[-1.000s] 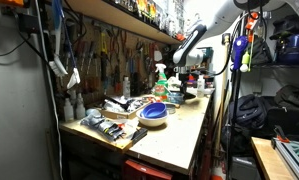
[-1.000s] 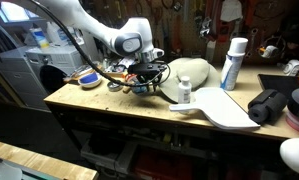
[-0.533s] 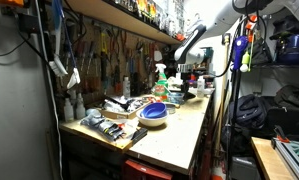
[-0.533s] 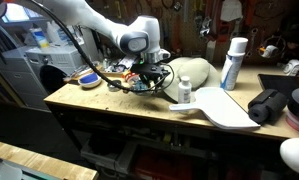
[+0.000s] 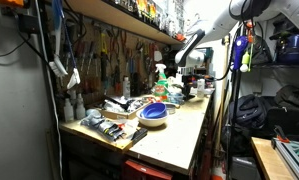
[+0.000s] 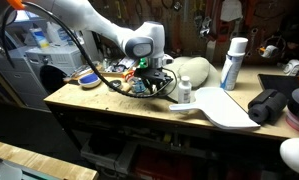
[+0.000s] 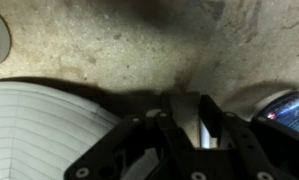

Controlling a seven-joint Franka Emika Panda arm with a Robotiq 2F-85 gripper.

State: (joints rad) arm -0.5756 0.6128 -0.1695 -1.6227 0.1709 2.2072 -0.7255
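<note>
My gripper (image 6: pixel 152 72) hangs low over a cluttered patch of the workbench (image 6: pixel 109 105), next to a pale rounded object (image 6: pixel 194 72). In the wrist view its two dark fingers stand close together around my gripper's middle (image 7: pixel 189 102), with only a thin pale strip between them. I cannot tell whether that strip is a held thing or the bench top. A white ribbed surface (image 7: pixel 39 130) lies to the left of the fingers, and a dark item with a blue edge (image 7: pixel 289 105) lies to the right. The gripper also shows far back in an exterior view (image 5: pixel 186 68).
A small white-capped bottle (image 6: pixel 185 92), a white board (image 6: pixel 224 108), a tall white can (image 6: pixel 232 63) and a black block (image 6: pixel 272 105) stand beside the arm. A blue bowl (image 5: pixel 155 112), a green spray bottle (image 5: pixel 160 80) and tools (image 5: pixel 107 125) crowd the bench.
The arm has barely moved the gripper. The fingers look the same.
</note>
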